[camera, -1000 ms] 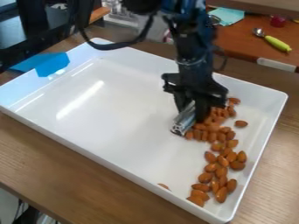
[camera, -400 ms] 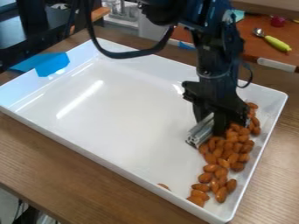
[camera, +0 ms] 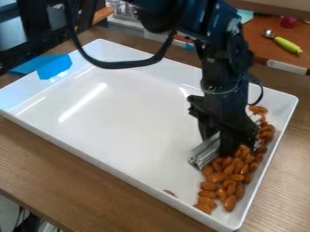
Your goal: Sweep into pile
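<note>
Fingers (camera: pixel 228 144) pinching the metal bar (camera: pixel 205 154), the gripper (camera: pixel 218 146) now sits nearer the bottom corner of the tray (camera: pixel 121 122), its almonds (camera: pixel 229 174) bunched tighter there, one stray almond (camera: pixel 170 193) left to gather.

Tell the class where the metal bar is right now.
In the camera view, the metal bar is right of centre, gripped by the pincer inside the white tray, with piled almonds along its right side.

White tray (camera: pixel 130 104) — brown almonds (camera: pixel 224 179); blue tape (camera: pixel 53 66) — yellow-green spoon handle (camera: pixel 287 45).
</note>
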You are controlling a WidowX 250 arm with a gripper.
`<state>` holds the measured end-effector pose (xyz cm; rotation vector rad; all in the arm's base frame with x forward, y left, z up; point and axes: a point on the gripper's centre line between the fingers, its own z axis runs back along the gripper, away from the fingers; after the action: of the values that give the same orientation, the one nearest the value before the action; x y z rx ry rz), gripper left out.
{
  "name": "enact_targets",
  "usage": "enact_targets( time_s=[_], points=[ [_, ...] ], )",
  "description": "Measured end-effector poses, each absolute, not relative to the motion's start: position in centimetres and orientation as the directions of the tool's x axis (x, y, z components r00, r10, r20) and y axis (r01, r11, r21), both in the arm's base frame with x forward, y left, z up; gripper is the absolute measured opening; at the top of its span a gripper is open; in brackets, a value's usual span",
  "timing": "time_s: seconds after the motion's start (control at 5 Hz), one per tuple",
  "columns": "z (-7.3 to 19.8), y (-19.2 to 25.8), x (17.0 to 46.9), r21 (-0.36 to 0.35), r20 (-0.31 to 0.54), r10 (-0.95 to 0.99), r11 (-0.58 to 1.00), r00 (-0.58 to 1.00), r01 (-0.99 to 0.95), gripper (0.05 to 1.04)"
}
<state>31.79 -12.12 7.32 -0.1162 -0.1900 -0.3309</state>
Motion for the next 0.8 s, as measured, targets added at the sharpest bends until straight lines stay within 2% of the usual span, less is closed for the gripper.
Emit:
enact_targets(
  time_s=[0.4, 0.6, 0.8],
  points=[
    [7.6, -5.5, 31.1, -0.142, 0.119, -0.188, 0.969, 0.975, 0.204, 0.38],
    [8.1, -0.3, 31.4, -0.159, 0.107, -0.11, 0.979, 0.988, 0.126, 0.38],
    [9.7, 4.4, 32.0, -0.176, 0.144, -0.061, 0.981, 0.988, 0.086, 0.38]
  ],
)
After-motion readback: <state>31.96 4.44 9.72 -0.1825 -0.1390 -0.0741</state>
